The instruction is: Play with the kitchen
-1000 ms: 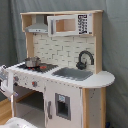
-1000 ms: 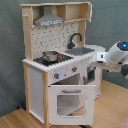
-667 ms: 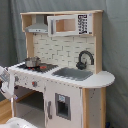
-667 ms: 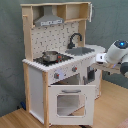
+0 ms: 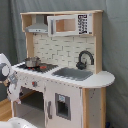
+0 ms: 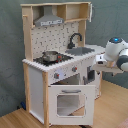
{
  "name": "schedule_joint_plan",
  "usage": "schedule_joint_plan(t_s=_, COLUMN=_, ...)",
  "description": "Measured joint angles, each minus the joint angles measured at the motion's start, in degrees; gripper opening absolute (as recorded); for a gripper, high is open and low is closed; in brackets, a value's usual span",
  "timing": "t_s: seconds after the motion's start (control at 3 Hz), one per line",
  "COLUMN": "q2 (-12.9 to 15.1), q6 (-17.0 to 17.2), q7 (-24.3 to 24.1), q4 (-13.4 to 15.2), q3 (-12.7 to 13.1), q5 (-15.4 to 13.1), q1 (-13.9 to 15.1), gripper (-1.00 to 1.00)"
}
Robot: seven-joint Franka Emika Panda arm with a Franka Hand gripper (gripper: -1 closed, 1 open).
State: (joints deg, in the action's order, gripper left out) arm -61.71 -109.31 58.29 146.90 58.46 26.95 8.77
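Arm (image 6: 116, 54) sits a bit further left in the second exterior view than 1.0 s ago, closer to the kitchen (image 6: 60, 65); kitchen itself unchanged. Hand state: cannot tell, fingers can't be made out clearly in either view. In the first exterior view only the white arm body (image 5: 5, 72) shows, at the first exterior view's left edge, next to the stovetop end of the kitchen (image 5: 65, 65).

Kitchen stands on a wood floor (image 6: 15, 120) against a grey curtain (image 6: 10, 50). On its worktop (image 5: 102, 79): small metal pot (image 5: 32, 62) on the stovetop near the hood-side end, sink (image 5: 72, 73) mid-worktop, black faucet (image 5: 85, 59) at the sink's back edge. Grey hood (image 5: 39, 26) is above the pot. Oven door (image 6: 67, 102) is open in the second exterior view.
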Motion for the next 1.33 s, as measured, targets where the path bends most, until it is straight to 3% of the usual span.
schedule_joint_plan(t_s=0.67, q2=9.62, q6=-3.33, q7=5.25, q4=-0.97, q3=-0.15, q5=0.56, q1=4.67, gripper=1.0)
schedule_joint_plan(t_s=1.33, q2=18.1, q6=-8.94, q7=10.41, q4=-4.26, q3=2.12, q5=0.55, q1=9.58, gripper=1.0)
